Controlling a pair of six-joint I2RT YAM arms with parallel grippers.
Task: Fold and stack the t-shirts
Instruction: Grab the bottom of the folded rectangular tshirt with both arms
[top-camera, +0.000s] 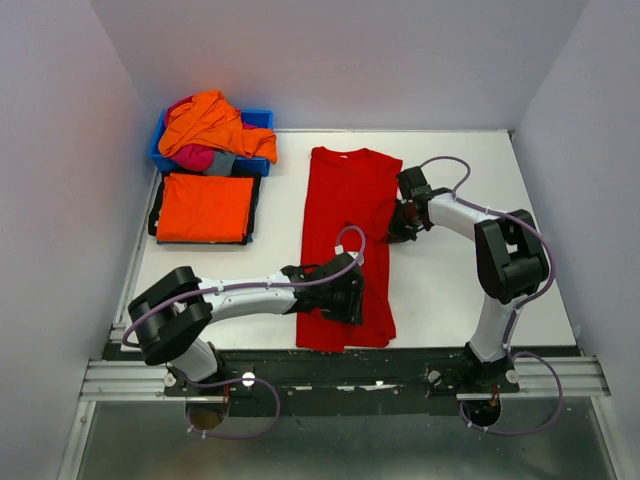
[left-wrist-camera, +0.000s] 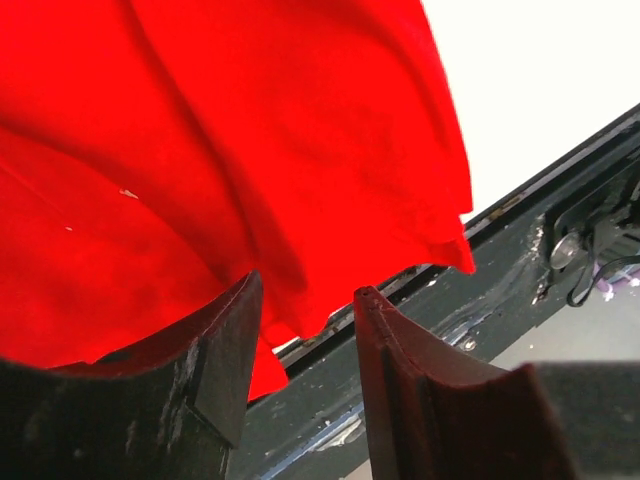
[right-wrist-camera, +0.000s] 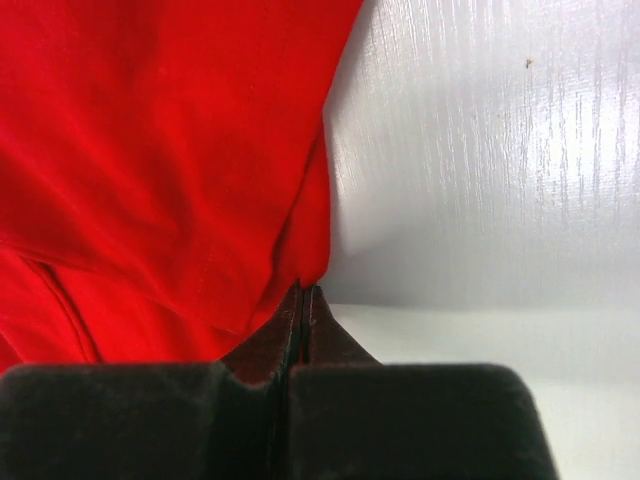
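A bright red t-shirt lies lengthwise in the middle of the white table, folded into a narrow strip with its collar at the far end. My left gripper hovers over the shirt's near part. In the left wrist view it is open, and the red hem hangs by its left finger. My right gripper is at the shirt's right edge. In the right wrist view it is shut on a thin fold of the red cloth. A folded orange t-shirt lies at the left.
A blue bin at the back left holds crumpled orange, magenta and grey shirts. The folded orange shirt rests on a black board. A dark metal rail runs along the table's near edge. Grey walls enclose the sides.
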